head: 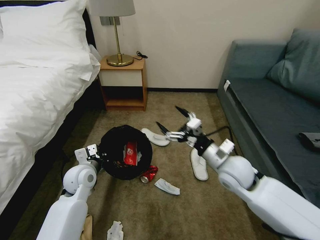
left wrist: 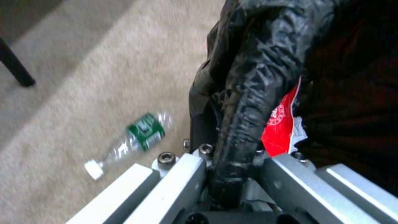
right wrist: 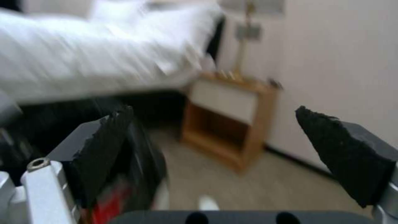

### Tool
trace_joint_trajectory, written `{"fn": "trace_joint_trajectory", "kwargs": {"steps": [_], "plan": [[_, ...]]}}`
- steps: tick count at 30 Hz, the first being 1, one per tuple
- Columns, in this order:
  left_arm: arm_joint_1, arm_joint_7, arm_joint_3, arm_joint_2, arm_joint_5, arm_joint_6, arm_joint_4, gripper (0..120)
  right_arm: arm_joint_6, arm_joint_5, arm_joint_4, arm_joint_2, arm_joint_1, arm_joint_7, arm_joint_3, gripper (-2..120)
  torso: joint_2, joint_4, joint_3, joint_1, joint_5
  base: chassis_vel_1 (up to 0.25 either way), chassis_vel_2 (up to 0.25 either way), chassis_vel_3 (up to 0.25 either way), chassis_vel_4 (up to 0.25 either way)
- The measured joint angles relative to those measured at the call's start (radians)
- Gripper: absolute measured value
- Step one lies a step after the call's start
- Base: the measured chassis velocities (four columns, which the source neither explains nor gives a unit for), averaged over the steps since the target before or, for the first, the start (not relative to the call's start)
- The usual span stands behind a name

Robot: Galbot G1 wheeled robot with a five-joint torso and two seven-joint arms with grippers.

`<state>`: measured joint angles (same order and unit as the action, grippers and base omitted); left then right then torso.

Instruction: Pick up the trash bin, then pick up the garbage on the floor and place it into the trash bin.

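The left pincer (head: 98,154) is clamped on the rim of the trash bin (head: 126,151), and in the left wrist view the crinkled black bag (left wrist: 248,93) sits pinched between its two metal fingers. The bin seems lifted and tilted toward the robot, so its mouth faces up; a red-and-white wrapper (head: 130,153) already lies inside. The right pincer (head: 173,121) hangs above the carpet (head: 200,206) with its black fingers wide apart and nothing between them, just beside a white slipper (head: 155,137); a second slipper (head: 199,164) lies under the forearm. On the floor there are a crushed red can (head: 149,174) touching the bin's lower side, a white wrapper (head: 167,186) near it, a crumpled tissue (head: 115,230), and a green-labelled bottle (left wrist: 132,140). I judge that the collecting step is in progress. The next move would call for lowering the open right pincer over a near item, perhaps the slipper or the can, and closing on it.
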<state>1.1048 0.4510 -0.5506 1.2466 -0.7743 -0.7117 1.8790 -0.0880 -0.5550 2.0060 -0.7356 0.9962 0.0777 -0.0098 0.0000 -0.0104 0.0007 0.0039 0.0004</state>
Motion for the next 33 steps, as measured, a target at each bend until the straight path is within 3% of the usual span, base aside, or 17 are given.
{"fn": "trace_joint_trajectory", "kwargs": {"steps": [7,9,10,12,13,15,16,18,19,20,21,22,25,26,28,32,33], "plan": [[-0.01,0.024,-0.054,-0.021,-0.042,-0.01,0.069,0,0.007,0.016,-0.089,0.083,0.026,0.028,-0.034,100,0.0,-0.0004,0.0,0.0,-0.0004,0.0,0.0,0.0,0.0],[-0.009,0.05,-0.087,-0.023,-0.068,-0.02,0.091,0,0.01,0.014,-0.17,0.097,-0.077,0.031,-0.177,100,0.0,0.0001,0.0,0.0,-0.0003,0.0,0.0,0.0,0.0],[-0.009,0.05,-0.087,-0.023,-0.068,-0.02,0.091,0,0.01,0.014,-0.17,0.097,-0.077,0.031,-0.177,100,0.0,0.0001,0.0,0.0,-0.0003,0.0,0.0,0.0,0.0],[-0.009,0.07,-0.113,-0.023,-0.088,-0.02,0.097,0,0.01,0.015,-0.261,0.071,-0.226,0.024,-0.349,100,0.0,0.0,0.0,0.0,-0.0003,0.0,0.0,0.0,0.0],[-0.009,0.07,-0.113,-0.023,-0.088,-0.02,0.097,0,0.01,0.015,-0.261,0.071,-0.226,0.024,-0.349,100,0.0,0.0,0.0,0.0,-0.0003,0.0,0.0,0.0,0.0],[-0.019,0.078,-0.144,-0.023,-0.103,-0.018,0.089,0,0.008,-0.001,-0.36,0.001,-0.397,0.015,-0.575,100,0.0,0.0004,0.0,0.0,-0.0012,0.0,0.0,0.0,0.0],[-0.019,0.078,-0.144,-0.023,-0.103,-0.018,0.089,0,0.008,-0.001,-0.36,0.001,-0.397,0.015,-0.575,100,0.0,0.0004,0.0,0.0,-0.0012,0.0,0.0,0.0,0.0],[-0.037,0.075,-0.173,-0.028,-0.11,-0.013,0.066,0,-0.003,-0.039,-0.445,-0.092,-0.531,0.01,-0.773,100,0.0,0.0007,0.0,0.0,0.0002,0.0,0.0,0.0,0.0],[-0.046,0.072,-0.183,-0.031,-0.113,-0.011,0.055,0,-0.011,-0.077,-0.485,-0.137,-0.6,0.01,-0.868,100,0.0,0.0007,0.0,0.0,-0.0009,0.0,0.0,0.0,0.0],[-0.046,0.072,-0.183,-0.031,-0.113,-0.011,0.055,0,-0.011,-0.077,-0.485,-0.137,-0.6,0.01,-0.868,100,0.0,0.0007,0.0,0.0,-0.0009,0.0,0.0,0.0,0.0],[-0.059,0.063,-0.188,-0.033,-0.116,-0.01,0.041,0,-0.018,-0.152,-0.531,-0.199,-0.686,0.01,-0.989,100,0.0,0.0007,0.0,0.0,-0.0009,0.0,0.0,0.0,0.0],[-0.059,0.063,-0.188,-0.033,-0.116,-0.01,0.041,0,-0.018,-0.152,-0.531,-0.199,-0.686,0.01,-0.989,100,0.0,0.0007,0.0,0.0,-0.0009,0.0,0.0,0.0,0.0],[-0.086,0.042,-0.186,-0.026,-0.115,-0.007,0.02,0,-0.026,-0.325,-0.604,-0.339,-0.814,-0.005,-1.18,100,0.0,-0.0001,0.0,0.0,-0.0014,0.0,0.0,0.0,0.0],[-0.086,0.042,-0.186,-0.026,-0.115,-0.007,0.02,0,-0.026,-0.325,-0.604,-0.339,-0.814,-0.005,-1.18,100,0.0,-0.0001,0.0,0.0,-0.0014,0.0,0.0,0.0,0.0],[-0.1,0.022,-0.178,-0.015,-0.109,-0.005,0.006,0,-0.01,-0.426,-0.636,-0.466,-0.871,-0.032,-1.287,100,0.0,0.0006,0.0,0.0,-0.0004,0.0,0.0,0.0,0.0],[-0.113,0.004,-0.171,-0.005,-0.095,0.001,-0.009,0,0.026,-0.515,-0.653,-0.543,-0.897,-0.057,-1.364,100,0.0,0.0009,0.0,0.0,-0.0008,0.0,0.0,0.0,0.0],[-0.121,-0.008,-0.167,-0.002,-0.088,0.003,-0.016,0,0.036,-0.546,-0.661,-0.565,-0.899,-0.083,-1.394,100,0.0,0.0001,0.0,0.0,-0.0008,0.0,0.0,0.0,0.0]]}}
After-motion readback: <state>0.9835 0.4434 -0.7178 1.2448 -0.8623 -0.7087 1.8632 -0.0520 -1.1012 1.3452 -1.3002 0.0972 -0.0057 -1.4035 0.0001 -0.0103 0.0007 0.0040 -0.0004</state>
